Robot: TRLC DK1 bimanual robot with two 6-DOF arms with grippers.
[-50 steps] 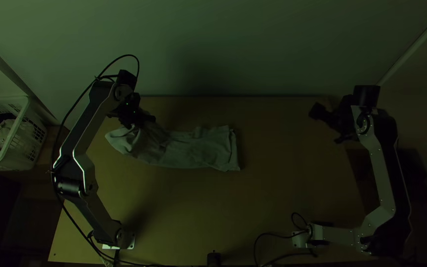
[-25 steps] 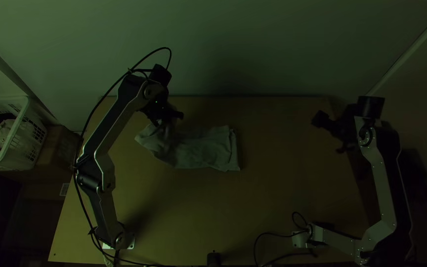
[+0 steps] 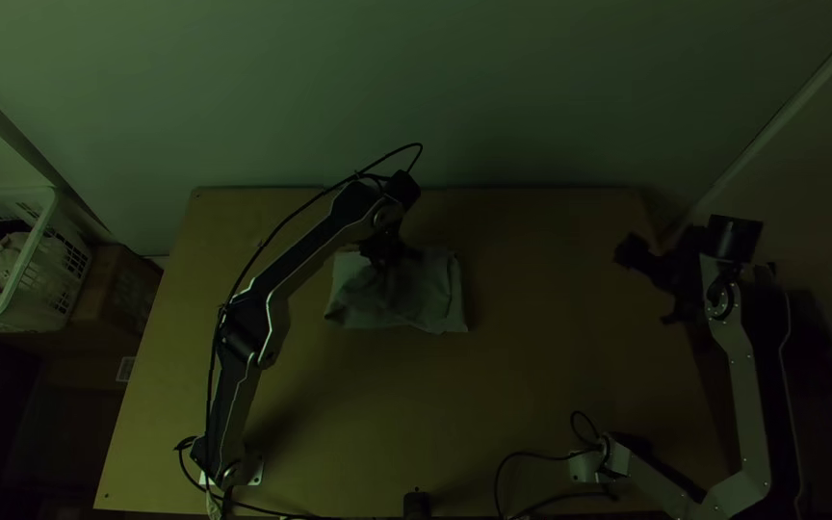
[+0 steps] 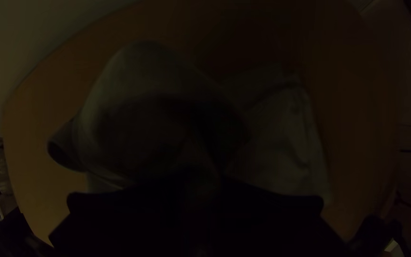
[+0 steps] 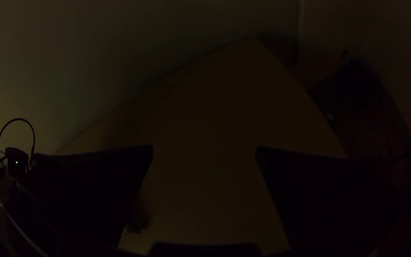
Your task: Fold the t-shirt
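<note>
Shirt: part of the shirt (image 3: 426, 303) is covered by the left claw (image 3: 384, 252) from up top, and the folds under there are basically mush
Left claw: tips are lost in dark cloth, so no clue which bit of shirt is pinched
Right claw: the right claw (image 3: 647, 283) is a dark blob from above; up close its fingers (image 5: 91, 185) run off the bottom edge
Basket: basket (image 3: 42, 229) chopped by the left edge, stuff inside too murky to name
Black thingy: black stub (image 3: 417, 505) cut off at the bottom, can't tell what it is
</note>
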